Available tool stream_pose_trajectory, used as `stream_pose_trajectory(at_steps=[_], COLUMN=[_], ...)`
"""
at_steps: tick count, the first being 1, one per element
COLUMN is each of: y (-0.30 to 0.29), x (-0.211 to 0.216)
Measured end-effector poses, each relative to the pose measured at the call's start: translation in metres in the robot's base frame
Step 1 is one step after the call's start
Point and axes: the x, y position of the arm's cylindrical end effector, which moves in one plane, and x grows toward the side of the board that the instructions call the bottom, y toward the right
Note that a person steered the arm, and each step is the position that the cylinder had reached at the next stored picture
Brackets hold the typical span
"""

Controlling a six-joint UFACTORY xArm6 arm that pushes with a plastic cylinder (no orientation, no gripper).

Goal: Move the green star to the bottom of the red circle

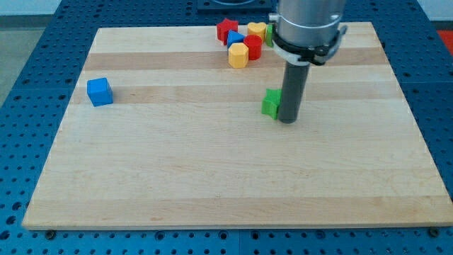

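Observation:
A green block point(270, 103) lies near the board's middle, partly hidden by my rod, so its shape is hard to make out. My tip point(287, 121) rests on the board, touching the green block's right side. The red circle point(253, 47) sits in a cluster of blocks at the view's top, well above the green block. A sliver of a second green block point(269, 36) shows right of the cluster, mostly hidden behind the arm.
The cluster also holds a red star point(226, 30), a yellow heart point(256, 30), a small blue block point(236, 38) and a yellow hexagon point(238, 55). A blue cube point(100, 91) stands alone at the view's left. The wooden board point(212, 184) lies on a blue perforated table.

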Motion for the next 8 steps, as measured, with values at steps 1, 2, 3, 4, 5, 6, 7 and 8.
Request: stream_pose_trajectory(at_steps=[1, 2, 3, 4, 5, 6, 7, 8], y=[-0.024, -0.039, -0.042, -0.049, -0.059, -0.067, -0.072, -0.072], x=[-0.006, -0.017, -0.034, -0.055, -0.076, -0.099, -0.112, -0.117])
